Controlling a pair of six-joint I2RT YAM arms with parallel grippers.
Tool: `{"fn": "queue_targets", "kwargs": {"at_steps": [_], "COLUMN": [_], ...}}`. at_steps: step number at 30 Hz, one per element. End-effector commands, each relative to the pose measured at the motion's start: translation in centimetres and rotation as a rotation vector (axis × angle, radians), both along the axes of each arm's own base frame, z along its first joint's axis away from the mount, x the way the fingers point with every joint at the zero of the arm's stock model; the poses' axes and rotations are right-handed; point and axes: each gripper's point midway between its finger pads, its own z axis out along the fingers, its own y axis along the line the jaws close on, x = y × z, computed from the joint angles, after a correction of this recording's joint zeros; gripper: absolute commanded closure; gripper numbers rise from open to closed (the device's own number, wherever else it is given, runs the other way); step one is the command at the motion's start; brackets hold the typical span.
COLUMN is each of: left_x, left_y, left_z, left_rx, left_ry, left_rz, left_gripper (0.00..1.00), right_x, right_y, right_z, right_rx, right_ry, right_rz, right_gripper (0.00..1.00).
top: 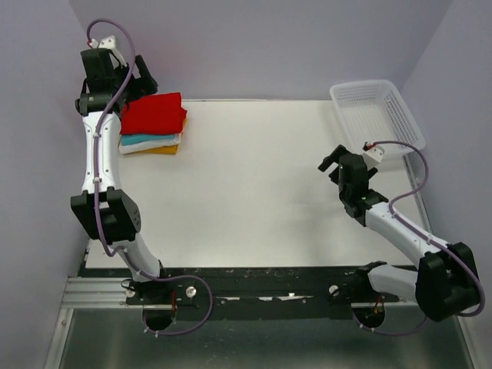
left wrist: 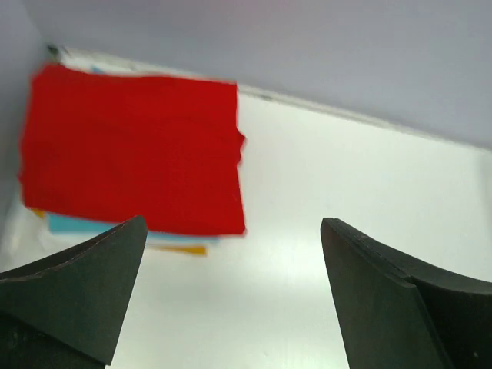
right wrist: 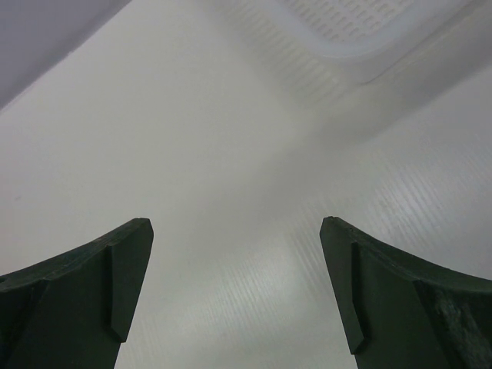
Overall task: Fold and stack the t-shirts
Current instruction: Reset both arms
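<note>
Your left hand (left wrist: 233, 224) stands wide open and empty, the red shirt (left wrist: 131, 146) lying just beyond it atop the folded stack (top: 150, 141) in the worktop's (top: 254, 184) far-left corner. Your right hand (right wrist: 237, 223), open too, hovers near the basket (top: 373, 115).

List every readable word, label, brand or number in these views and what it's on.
None can be read in any view.
red t-shirt and the folded shirts under it: plain, no print or tag showing.
white basket: no marking visible.
left claw, right claw: bare fingers, no brand or number.
white plug on the right wrist: too small to tell.
</note>
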Motion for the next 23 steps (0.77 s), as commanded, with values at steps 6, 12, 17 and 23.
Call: {"fn": "queue_targets", "kwargs": {"at_steps": [6, 12, 17, 23], "left_x": [-14.5, -23.0, -26.1, -26.4], "left_y": [-13.3, -16.4, -15.0, -15.1], "left_z": [-8.6, -15.6, -19.4, -18.5], "left_rx": [-0.118, -0.198, -0.154, -0.153], "left_ry": [0.074, 0.147, 0.208, 0.159], "left_rz": [-0.055, -0.122, -0.080, -0.105], "left_gripper": [0.01, 0.01, 0.01, 0.01], "right_x": [-4.9, -7.5, -8.9, -9.4], "right_y": [-1.3, -2.2, -3.2, -3.9], "right_z": [2.0, 2.7, 1.9, 2.3], "right_rx": [0.021, 0.037, 0.009, 0.017], "right_ry": [-0.085, -0.150, -0.146, -0.167], "right_rz": [0.039, 0.037, 0.020, -0.015], "right_gripper": [0.00, 0.00, 0.00, 0.00]}}
